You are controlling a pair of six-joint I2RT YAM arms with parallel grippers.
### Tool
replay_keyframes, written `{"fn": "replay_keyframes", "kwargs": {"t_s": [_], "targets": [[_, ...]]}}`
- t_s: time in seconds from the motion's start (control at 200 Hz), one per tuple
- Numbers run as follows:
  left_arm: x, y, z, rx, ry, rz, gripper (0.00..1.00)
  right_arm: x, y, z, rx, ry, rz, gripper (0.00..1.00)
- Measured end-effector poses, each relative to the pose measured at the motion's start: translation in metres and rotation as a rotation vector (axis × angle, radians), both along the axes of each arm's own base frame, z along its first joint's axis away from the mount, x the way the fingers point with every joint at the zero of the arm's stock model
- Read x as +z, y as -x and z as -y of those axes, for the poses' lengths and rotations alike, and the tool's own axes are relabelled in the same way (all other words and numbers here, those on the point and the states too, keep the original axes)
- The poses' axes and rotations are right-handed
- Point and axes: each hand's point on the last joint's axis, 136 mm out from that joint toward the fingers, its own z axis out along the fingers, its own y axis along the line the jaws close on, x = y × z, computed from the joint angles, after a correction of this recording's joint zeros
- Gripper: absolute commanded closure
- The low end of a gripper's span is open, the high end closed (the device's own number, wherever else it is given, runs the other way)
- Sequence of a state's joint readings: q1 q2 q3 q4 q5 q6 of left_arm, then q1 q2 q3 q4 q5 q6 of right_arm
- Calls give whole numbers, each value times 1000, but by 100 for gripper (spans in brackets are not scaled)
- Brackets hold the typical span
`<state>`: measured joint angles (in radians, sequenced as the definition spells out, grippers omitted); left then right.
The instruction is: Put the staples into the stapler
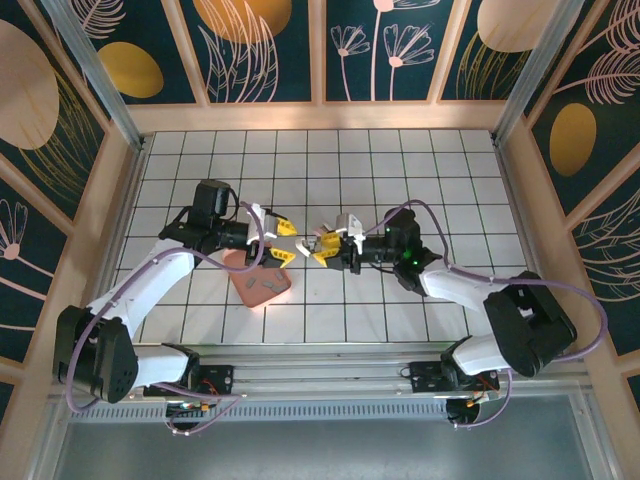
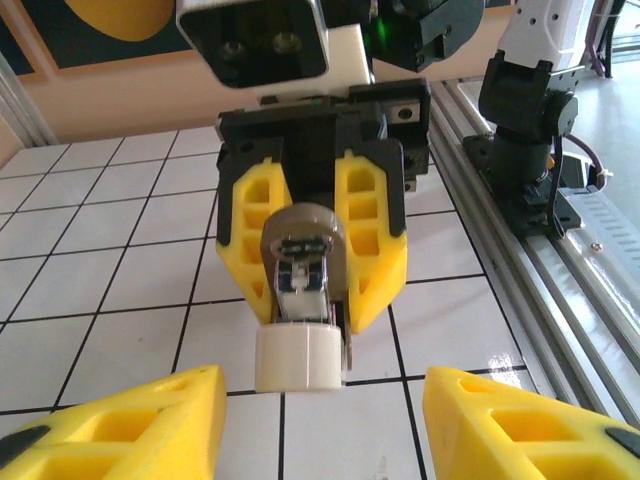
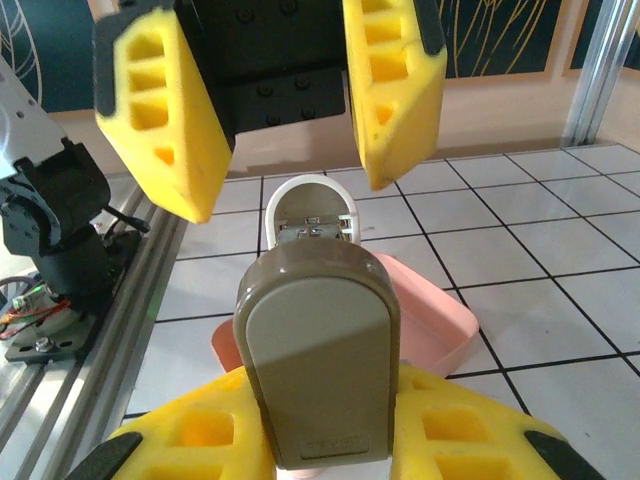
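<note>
right claw (image 3: 322, 455) clenches the opened stapler (image 3: 318, 350) above the table (image 1: 400, 180); left claw (image 3: 290, 160) gapes empty, facing it. staples (image 1: 265, 284) lie in the tray (image 1: 243, 297); a crooked pinch could twist the stapler loose.

Stapler (image 2: 300, 285) directly before left tool (image 2: 322, 420)

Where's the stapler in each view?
Top: stapler mid-table, held by the right gripper.
Left wrist: stapler centre frame, end-on, white end lowest.
Right wrist: stapler bottom centre, grey-brown top toward the camera.
Shared landmark: the white tiled table.
</note>
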<state>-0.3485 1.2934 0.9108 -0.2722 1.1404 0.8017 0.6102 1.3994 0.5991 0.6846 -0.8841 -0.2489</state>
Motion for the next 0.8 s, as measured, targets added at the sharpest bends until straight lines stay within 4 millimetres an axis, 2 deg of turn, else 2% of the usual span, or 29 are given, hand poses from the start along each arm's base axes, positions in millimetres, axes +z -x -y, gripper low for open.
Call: {"fn": "replay_keyframes", "kwargs": {"t_s": [0.13,0.34,0.496,0.551,0.616,0.651,0.801], "targets": [[-4,-2,2,-10,-3,-7,55,-1,-5,-5,4,0,8,85],[-6,-6,4,-14,-7,-4,57,6,-9,-13,19,-15,36,85],[-3,-9,5,-10,-7,18,71,8,-9,-16,41,-21,48,86],[-2,-10,5,-9,-8,23,70,8,-9,-17,47,-22,52,85],[-3,-11,5,-10,-9,20,60,9,-9,-17,47,-22,56,85],[-4,-11,5,-11,-11,15,57,9,-10,-17,43,-22,58,85],[-8,-15,7,-11,-22,-16,59,9,-10,-17,40,-21,67,86]]}}
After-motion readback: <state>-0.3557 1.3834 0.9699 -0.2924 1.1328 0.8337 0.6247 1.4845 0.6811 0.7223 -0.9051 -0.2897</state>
